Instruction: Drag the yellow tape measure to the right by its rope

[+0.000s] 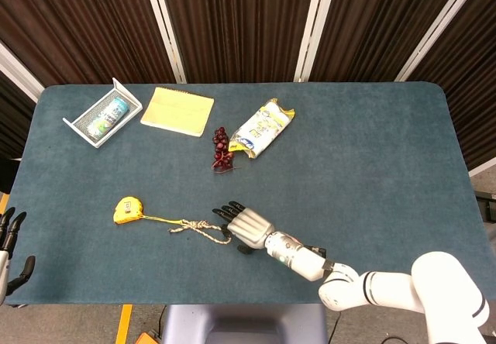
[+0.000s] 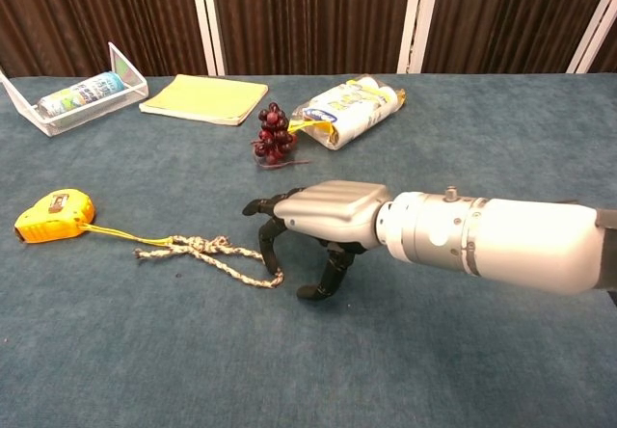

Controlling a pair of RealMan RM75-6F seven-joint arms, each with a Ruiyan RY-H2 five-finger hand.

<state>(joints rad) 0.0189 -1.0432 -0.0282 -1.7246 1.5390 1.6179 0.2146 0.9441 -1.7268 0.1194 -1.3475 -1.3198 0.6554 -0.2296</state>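
Head view: the blue-carpeted tabletop [image 1: 372,150] carries the small yellow tape measure [image 1: 126,209] toward its 8 o'clock side, with a thin yellow cord running from it into a knotted, braided beige rope [image 1: 203,228] that trails toward 3 o'clock. The silver right hand [image 1: 245,225] sits at the rope's far end, dark fingers spread and empty; from above, whether the fingertips touch the rope is hard to tell. The left hand [image 1: 9,239] is cut off at the 8 o'clock frame edge, fingers apart, holding nothing. Toward 11 o'clock lie a clear plastic tray [image 1: 101,114] with a bottle inside, a yellow notepad [image 1: 177,111], a bunch of dark red grapes [image 1: 222,149] and a yellow-and-white snack bag [image 1: 263,128].

Chest view: the left hand is out of frame. The right hand [image 2: 308,235] arches over the tabletop [image 2: 501,139], fingertips [image 2: 264,253] pointing down just beside the loop of the rope [image 2: 227,258], nothing gripped. The tape measure [image 2: 53,215] lies well apart at 9 o'clock.
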